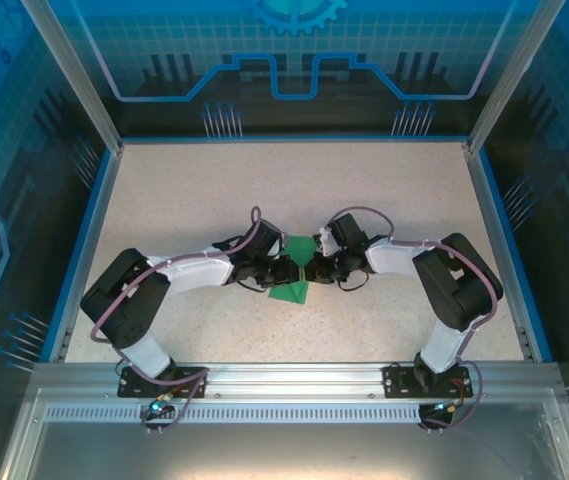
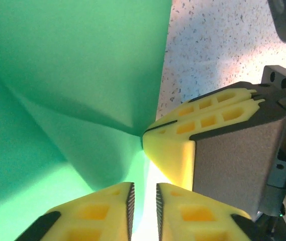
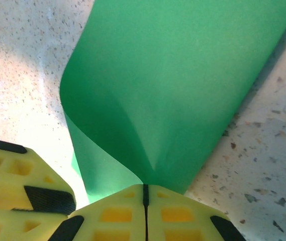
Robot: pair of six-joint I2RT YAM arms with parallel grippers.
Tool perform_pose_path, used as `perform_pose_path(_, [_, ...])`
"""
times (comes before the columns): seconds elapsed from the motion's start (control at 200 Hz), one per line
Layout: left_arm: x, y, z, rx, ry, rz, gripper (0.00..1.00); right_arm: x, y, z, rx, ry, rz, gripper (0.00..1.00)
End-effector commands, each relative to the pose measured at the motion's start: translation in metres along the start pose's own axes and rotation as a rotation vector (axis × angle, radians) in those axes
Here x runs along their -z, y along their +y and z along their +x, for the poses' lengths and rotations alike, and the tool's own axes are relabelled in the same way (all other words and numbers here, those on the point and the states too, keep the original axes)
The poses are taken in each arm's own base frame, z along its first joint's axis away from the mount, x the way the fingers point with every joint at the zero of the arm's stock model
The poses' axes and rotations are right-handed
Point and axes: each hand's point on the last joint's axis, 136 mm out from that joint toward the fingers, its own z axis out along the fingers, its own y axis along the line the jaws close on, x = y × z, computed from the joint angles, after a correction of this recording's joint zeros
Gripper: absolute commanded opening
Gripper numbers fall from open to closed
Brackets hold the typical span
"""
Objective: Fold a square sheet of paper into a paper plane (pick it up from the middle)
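Note:
The square sheet of paper (image 1: 289,292) is bright green, bent into a loose curved fold and lifted off the table between my two grippers. My right gripper (image 3: 145,187) is shut on a pinched point of the sheet (image 3: 173,90), which fans upward from its yellow fingertips. My left gripper (image 2: 144,193) has its jaws a narrow gap apart, with the paper's (image 2: 72,75) edge lying at that gap but not clamped. The right gripper's yellow fingers (image 2: 183,135) touch the paper's point just ahead of my left fingertips. From above, the left gripper (image 1: 290,268) and right gripper (image 1: 314,268) meet tip to tip.
The speckled table (image 1: 264,190) is bounded by a blue rim (image 1: 484,200) and the enclosure's posts. A metal rail (image 1: 294,378) with both arm bases runs along the near edge. One left finger (image 3: 22,191) sits close beside the right jaws.

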Motion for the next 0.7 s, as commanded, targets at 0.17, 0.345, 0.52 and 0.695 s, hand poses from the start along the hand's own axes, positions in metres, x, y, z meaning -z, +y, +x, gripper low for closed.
perform_pose_path(0.17, [-0.003, 0.023, 0.011, 0.049, 0.007, -0.049, 0.26, -0.002, -0.009, 0.0, 0.034, 0.01, 0.066, 0.06])
perform_pose_path(0.345, [-0.006, 0.032, 0.014, 0.048, 0.019, -0.082, 0.18, 0.001, -0.005, -0.01, 0.057, -0.008, 0.08, 0.06])
perform_pose_path(0.52, [-0.008, 0.041, 0.018, 0.04, 0.042, -0.13, 0.08, 0.0, -0.005, -0.014, 0.066, -0.008, 0.088, 0.06])
perform_pose_path(0.695, [-0.008, 0.046, 0.021, 0.03, 0.058, -0.157, 0.04, -0.002, -0.006, -0.017, 0.079, -0.006, 0.1, 0.06])
